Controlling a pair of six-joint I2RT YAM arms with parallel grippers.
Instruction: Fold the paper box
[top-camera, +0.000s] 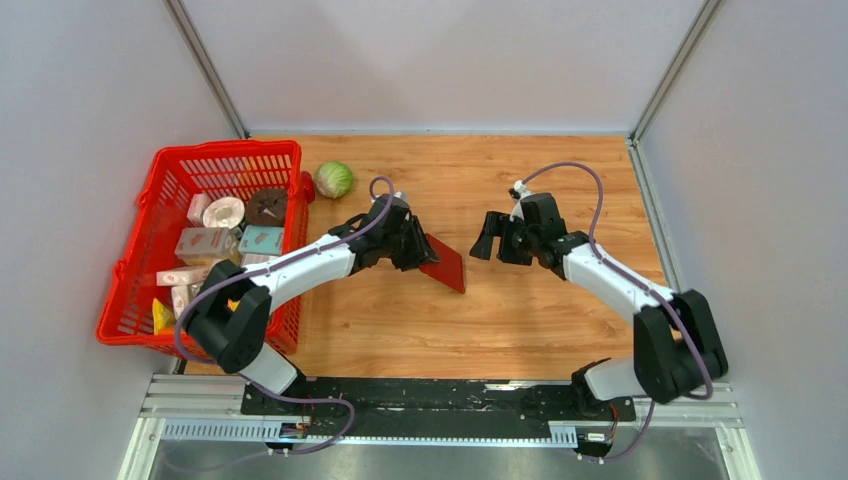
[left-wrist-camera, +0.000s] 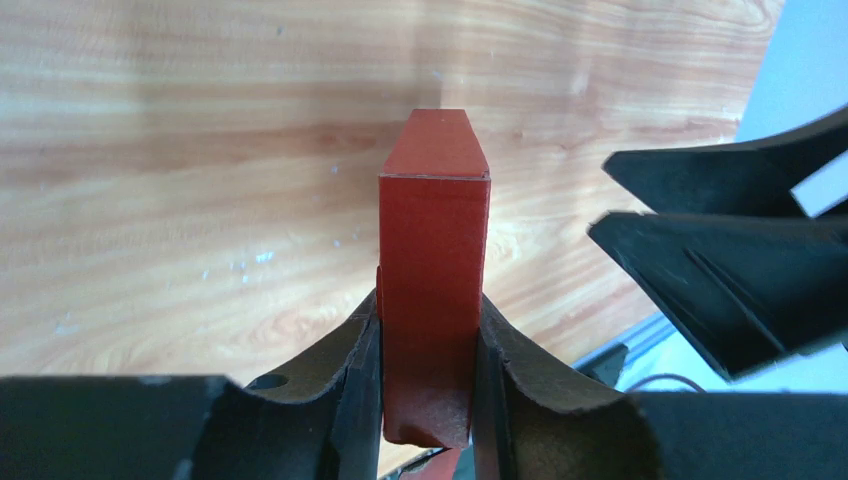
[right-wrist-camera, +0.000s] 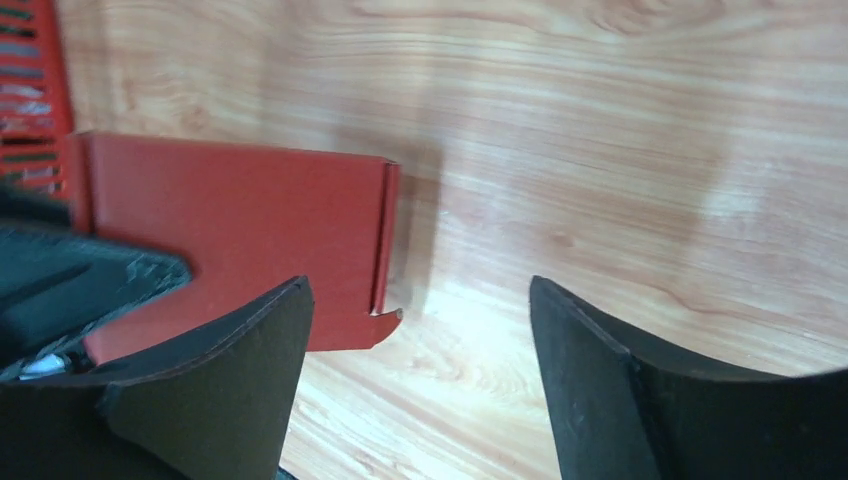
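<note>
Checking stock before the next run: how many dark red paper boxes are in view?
1. The paper box is clamped in the left end effector, mid-table. The crowded red basket could hide another.

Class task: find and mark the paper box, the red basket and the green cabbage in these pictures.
paper box (top-camera: 445, 265): top external view, middle of its dark red face.
red basket (top-camera: 225, 165): top external view, its far mesh wall.
green cabbage (top-camera: 334, 180): top external view, centre of the ball.

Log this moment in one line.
left claw: shut on paper box | right claw: open, empty, apart from box
</note>
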